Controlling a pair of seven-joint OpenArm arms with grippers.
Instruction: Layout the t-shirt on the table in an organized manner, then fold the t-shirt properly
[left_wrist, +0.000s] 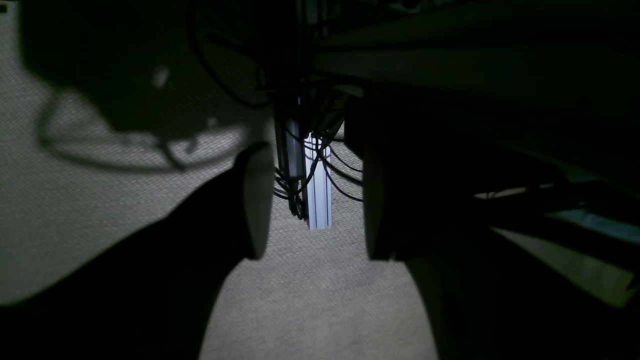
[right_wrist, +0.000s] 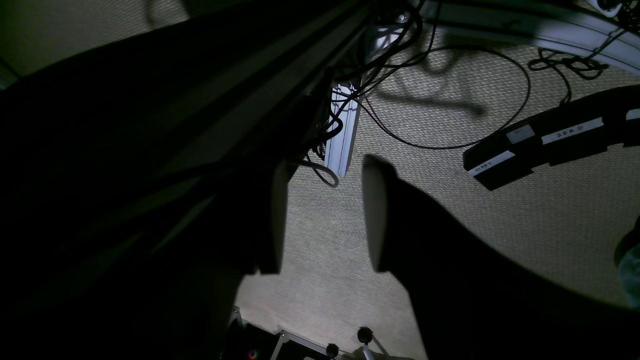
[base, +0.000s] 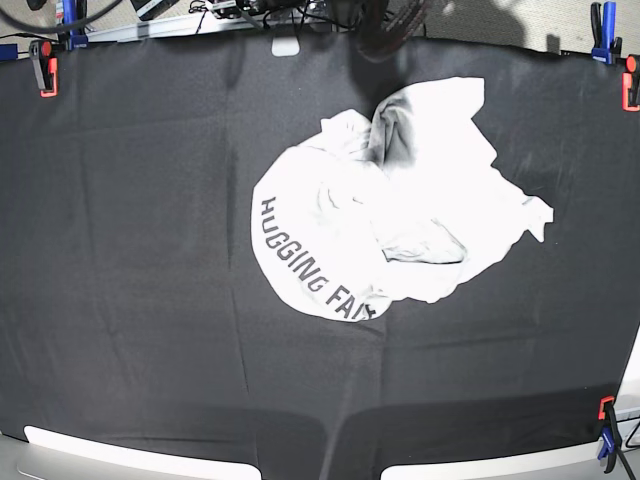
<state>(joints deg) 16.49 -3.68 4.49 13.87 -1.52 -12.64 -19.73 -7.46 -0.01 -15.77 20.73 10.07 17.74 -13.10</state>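
Base view — crumpled t-shirt on the black-clothed table, right of centre. Wrist views alone show the left gripper and right gripper — both parted, empty, over carpet.

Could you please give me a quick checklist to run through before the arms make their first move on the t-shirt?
1. T-shirt on the table: ok, it lies right of the middle.
2. T-shirt laid flat: not ok, it is crumpled in a heap, with the lettering curving along its lower left edge.
3. Left gripper free: ok, its jaws stand apart with nothing between them, over the carpet.
4. Right gripper free: ok, jaws apart, nothing between them.
5. Arms over the table: not ok, the base view shows neither.
6. Sleeves and collar located: cannot tell, the folds hide them.
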